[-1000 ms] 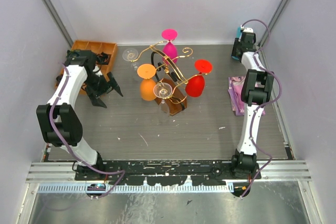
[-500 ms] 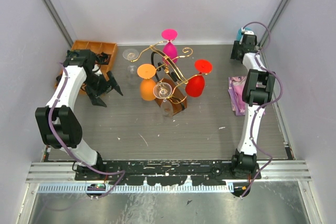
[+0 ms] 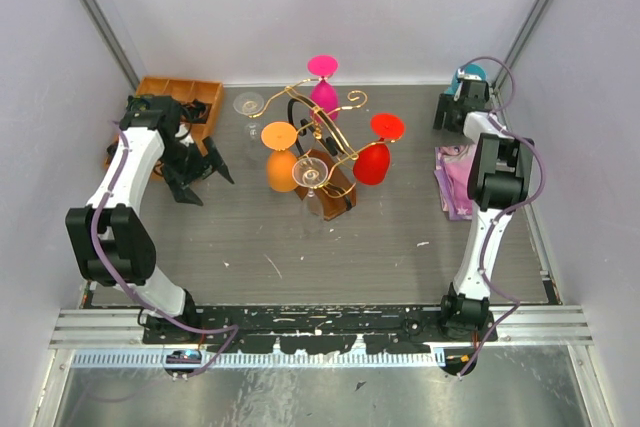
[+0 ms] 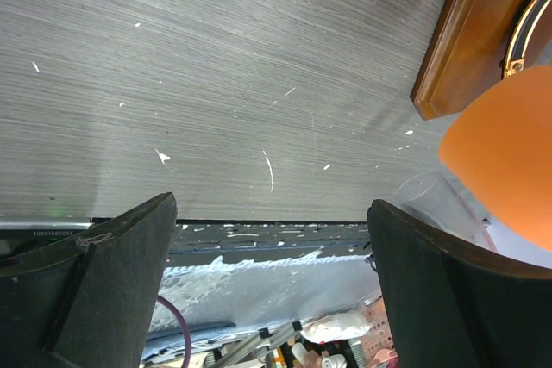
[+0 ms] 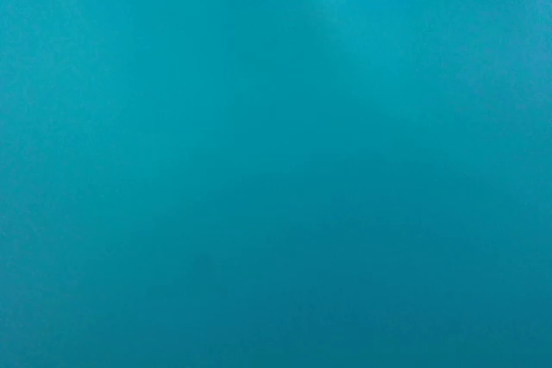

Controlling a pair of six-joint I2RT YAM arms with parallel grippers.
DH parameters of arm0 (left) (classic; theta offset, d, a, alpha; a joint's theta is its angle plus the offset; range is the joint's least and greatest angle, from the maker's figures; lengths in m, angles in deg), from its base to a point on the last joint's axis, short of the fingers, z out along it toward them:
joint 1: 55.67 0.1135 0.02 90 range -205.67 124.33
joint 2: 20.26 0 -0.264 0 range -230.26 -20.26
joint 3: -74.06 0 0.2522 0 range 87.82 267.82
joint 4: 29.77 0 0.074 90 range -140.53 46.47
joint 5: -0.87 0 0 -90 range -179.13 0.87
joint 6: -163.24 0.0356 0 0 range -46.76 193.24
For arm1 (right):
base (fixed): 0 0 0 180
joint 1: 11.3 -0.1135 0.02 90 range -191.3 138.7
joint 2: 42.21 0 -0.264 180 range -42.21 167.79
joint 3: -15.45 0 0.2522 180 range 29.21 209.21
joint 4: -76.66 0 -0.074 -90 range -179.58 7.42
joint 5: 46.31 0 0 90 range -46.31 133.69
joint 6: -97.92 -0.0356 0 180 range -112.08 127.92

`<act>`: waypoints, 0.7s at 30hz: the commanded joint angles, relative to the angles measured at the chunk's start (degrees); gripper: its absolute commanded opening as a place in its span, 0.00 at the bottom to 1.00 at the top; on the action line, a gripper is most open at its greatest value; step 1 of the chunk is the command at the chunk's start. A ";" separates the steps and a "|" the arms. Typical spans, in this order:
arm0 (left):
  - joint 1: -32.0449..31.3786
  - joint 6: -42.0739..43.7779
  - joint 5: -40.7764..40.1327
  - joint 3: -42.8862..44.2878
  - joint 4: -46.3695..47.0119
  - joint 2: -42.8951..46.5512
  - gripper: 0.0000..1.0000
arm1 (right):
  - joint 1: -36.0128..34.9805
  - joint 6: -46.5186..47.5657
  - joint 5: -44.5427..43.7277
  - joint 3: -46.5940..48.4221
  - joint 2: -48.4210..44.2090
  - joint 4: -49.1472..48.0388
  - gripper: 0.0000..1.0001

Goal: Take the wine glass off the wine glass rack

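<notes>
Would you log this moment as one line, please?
left gripper: open | right gripper: at teal object | orange wine glass: on wine glass rack

Top: high behind the arm bases, looking down on the whole table (image 3: 380, 237).
Left wrist: low over the table, looking out between its fingers (image 4: 103, 282); rack base (image 4: 461, 32) and orange glass (image 4: 509, 152) close at frame right.
Right wrist: hard against a teal surface (image 5: 276, 161) that fills the frame.
Shared: top and left wrist both show table, rack base and orange glass.

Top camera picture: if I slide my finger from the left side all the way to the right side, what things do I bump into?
Wooden tray → clear glass → orange glass → pink glass → red glass → teal thing in the far right corner.
</notes>
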 commanded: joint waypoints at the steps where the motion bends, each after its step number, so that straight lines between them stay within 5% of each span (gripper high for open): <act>1: -0.10 0.29 0.00 -0.81 0.17 2.67 0.99 | -0.03 -0.56 1.95 0.30 -5.00 -2.33 0.79; 15: -0.11 0.78 -0.07 0.02 -0.39 3.32 0.99 | -0.03 1.50 1.13 14.54 -1.27 2.88 0.78; 21: -0.10 0.69 -0.24 0.44 -0.68 3.86 0.99 | -0.07 1.22 2.87 13.60 -8.17 3.17 0.78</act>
